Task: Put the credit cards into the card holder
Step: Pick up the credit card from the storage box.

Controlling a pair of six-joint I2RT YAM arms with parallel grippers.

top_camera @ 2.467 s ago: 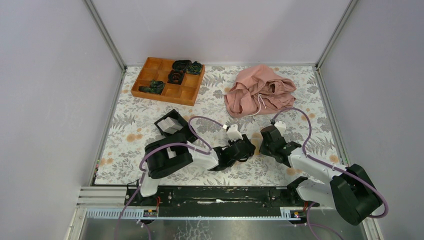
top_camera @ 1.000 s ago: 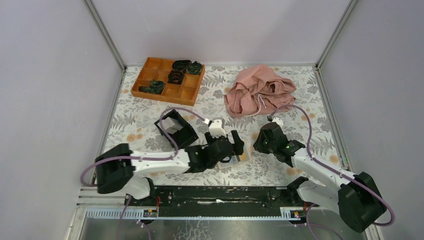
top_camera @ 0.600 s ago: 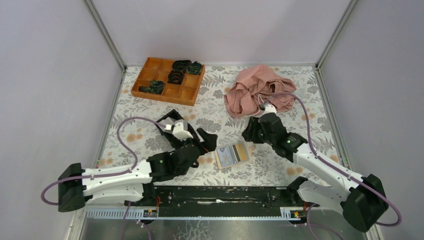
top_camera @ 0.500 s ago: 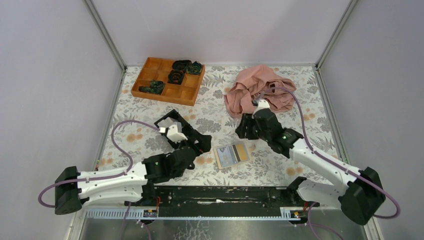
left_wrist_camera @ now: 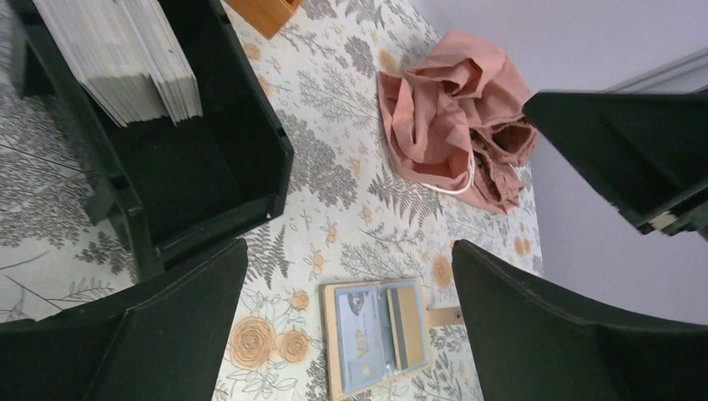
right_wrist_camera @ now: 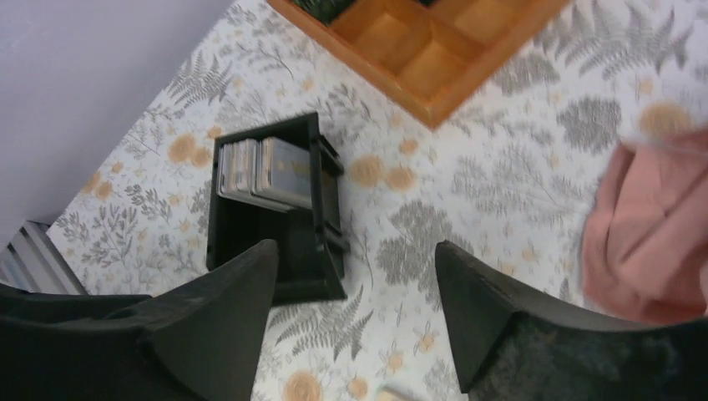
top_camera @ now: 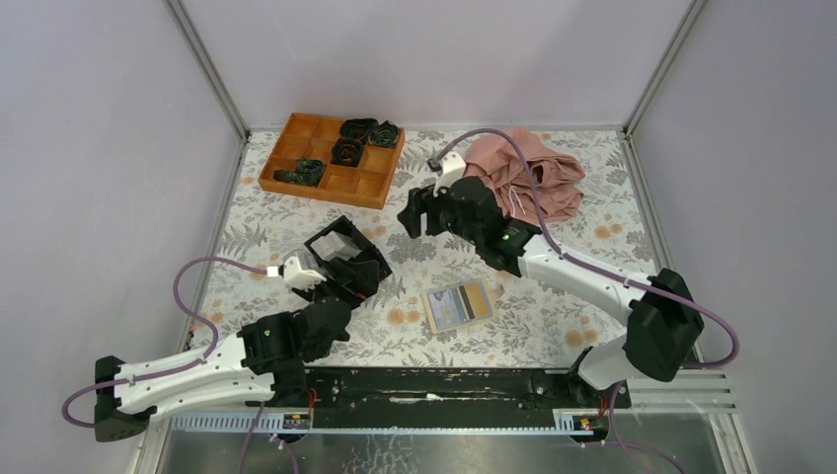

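The tan card holder (top_camera: 458, 304) lies open and flat on the floral table, apart from both grippers. In the left wrist view the card holder (left_wrist_camera: 376, 336) shows a grey card (left_wrist_camera: 361, 338) in its left slot and a tan striped card (left_wrist_camera: 407, 324) in its right. More credit cards (left_wrist_camera: 125, 58) stand stacked in the black box (top_camera: 345, 255). My left gripper (top_camera: 341, 288) hovers at the box's near corner, open and empty (left_wrist_camera: 351, 251). My right gripper (top_camera: 419, 215) hangs raised between tray and cloth, open and empty (right_wrist_camera: 356, 248), looking down on the box (right_wrist_camera: 275, 209).
An orange-brown compartment tray (top_camera: 333, 158) with dark coiled items sits at the back left. A crumpled pink cloth (top_camera: 513, 178) lies at the back right, just behind the right arm. Metal frame posts and grey walls bound the table.
Both arms have pulled away from the card holder, leaving it open on the table. The left went back left to the box; the right rose, swung far left and opened.
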